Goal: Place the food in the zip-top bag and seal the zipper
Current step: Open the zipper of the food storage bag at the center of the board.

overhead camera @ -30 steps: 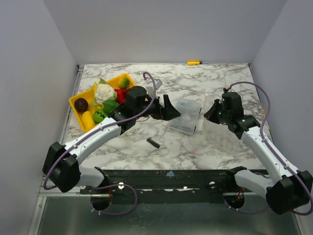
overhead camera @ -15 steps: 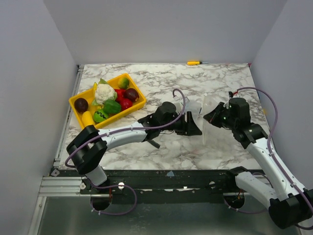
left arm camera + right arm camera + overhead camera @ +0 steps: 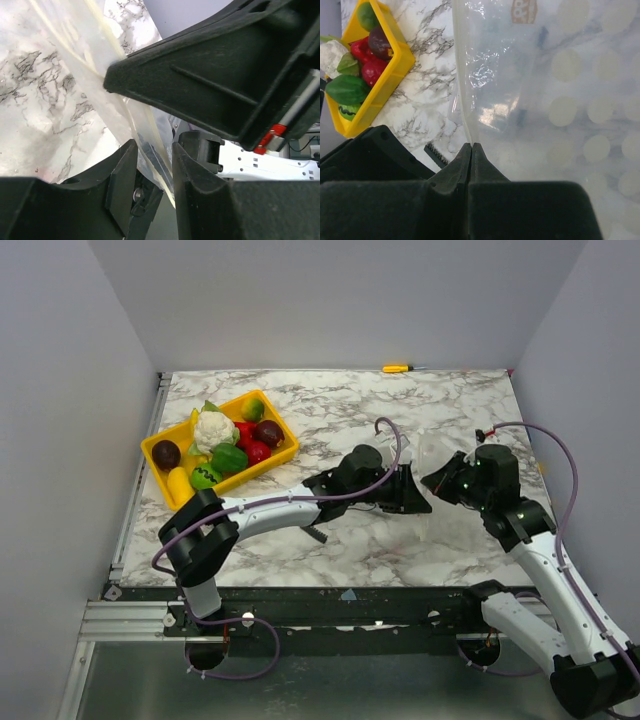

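From above, my left arm reaches across the marble bench to its middle, and my left hand sits just beside my right hand. The clear bag stands upright between them, off the bench. The food lies well to the left in a yellow tray: a white cauliflower with red, green, yellow and dark purple pieces. A yellow screwdriver lies at the far edge.

At my left wrist, my two fingers stand either side of the bag's edge. A gap shows between them, so this hand is not pinched on the film.

At my right wrist, my fingers are pressed flat together and clenched on the bag's edge, which rises straight from their tips. Beyond it I see the tray of food and a small black ribbed piece on the bench.
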`<state>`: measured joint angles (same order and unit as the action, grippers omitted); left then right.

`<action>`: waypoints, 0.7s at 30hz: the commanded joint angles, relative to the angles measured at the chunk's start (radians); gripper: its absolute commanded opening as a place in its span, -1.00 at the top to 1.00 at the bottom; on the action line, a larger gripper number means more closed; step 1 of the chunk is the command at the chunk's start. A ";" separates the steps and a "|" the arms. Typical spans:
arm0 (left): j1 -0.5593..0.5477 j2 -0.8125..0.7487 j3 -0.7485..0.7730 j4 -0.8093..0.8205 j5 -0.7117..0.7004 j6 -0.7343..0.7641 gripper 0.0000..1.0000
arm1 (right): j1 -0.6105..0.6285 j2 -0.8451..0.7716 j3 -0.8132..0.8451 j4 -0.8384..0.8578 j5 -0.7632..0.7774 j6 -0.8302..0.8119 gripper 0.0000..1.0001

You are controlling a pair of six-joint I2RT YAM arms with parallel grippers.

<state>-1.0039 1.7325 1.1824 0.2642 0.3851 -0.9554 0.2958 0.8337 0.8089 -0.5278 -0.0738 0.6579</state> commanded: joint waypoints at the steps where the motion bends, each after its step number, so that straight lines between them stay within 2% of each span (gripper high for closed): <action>1: -0.010 0.021 0.023 -0.008 -0.030 -0.007 0.32 | 0.008 -0.027 0.061 -0.059 0.038 0.000 0.99; 5: -0.010 0.057 0.065 -0.031 -0.008 -0.011 0.30 | 0.008 -0.036 0.072 -0.069 0.023 0.016 0.99; 6: -0.010 0.061 0.073 -0.031 -0.005 -0.011 0.39 | 0.007 -0.040 0.069 -0.071 0.023 0.021 0.99; 10: -0.010 0.060 0.105 -0.096 -0.041 0.025 0.95 | 0.007 -0.040 0.085 -0.136 0.069 0.025 0.99; 12: -0.010 0.052 0.115 -0.127 -0.071 0.034 1.00 | 0.007 -0.038 0.102 -0.187 0.105 0.008 0.99; 14: -0.012 0.044 0.115 -0.128 -0.086 0.042 1.00 | 0.008 -0.042 0.126 -0.248 0.158 -0.008 0.60; 15: -0.012 0.038 0.114 -0.130 -0.098 0.041 1.00 | 0.008 -0.042 0.141 -0.287 0.186 -0.015 0.27; 17: -0.015 0.029 0.114 -0.141 -0.119 0.040 1.00 | 0.007 -0.045 0.171 -0.332 0.220 -0.017 -0.18; 19: -0.020 0.019 0.119 -0.164 -0.145 0.036 1.00 | 0.007 -0.038 0.202 -0.363 0.233 -0.032 -0.40; 21: -0.024 0.018 0.136 -0.198 -0.161 0.033 1.00 | 0.007 -0.020 0.238 -0.405 0.286 -0.037 -0.47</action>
<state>-1.0134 1.7878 1.2697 0.1356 0.3031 -0.9314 0.2970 0.8032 0.9710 -0.8005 0.0929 0.6491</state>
